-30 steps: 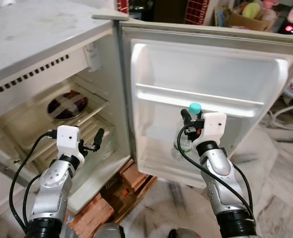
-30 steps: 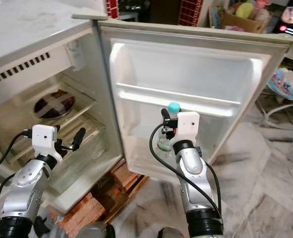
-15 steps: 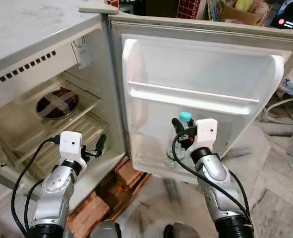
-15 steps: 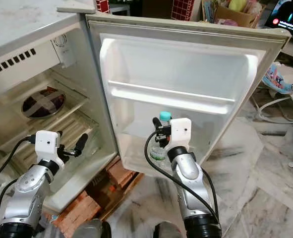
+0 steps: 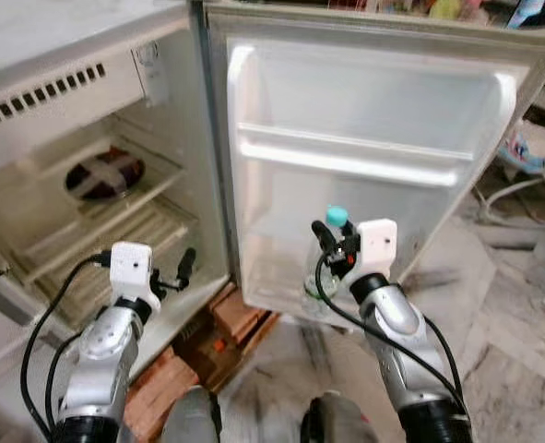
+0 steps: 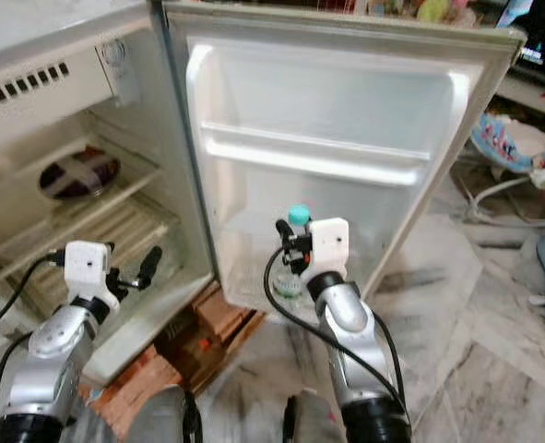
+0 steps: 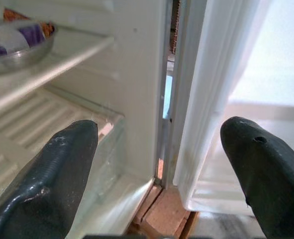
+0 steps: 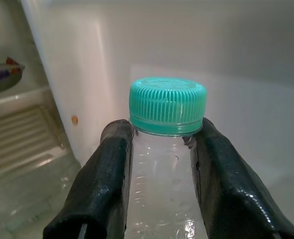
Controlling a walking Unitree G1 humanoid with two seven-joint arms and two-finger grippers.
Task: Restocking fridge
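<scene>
Right end effector (image 5: 332, 247) clamped on water bottle (image 8: 166, 164) neck, at fridge door's (image 5: 373, 101) bottom shelf — could tip if released early. Left end effector (image 7: 156, 159) apart, idle.

The robot has two silver, jointed metal arms with dark rings at the elbows. A white boxy camera housing sits at each wrist, bearing a small dark dot. Black cables loop loosely alongside each forearm up to that housing. The left gripper (image 5: 183, 269) and right gripper (image 5: 327, 238) each carry two long, rounded, glossy black fingers (image 8: 108, 175).
</scene>
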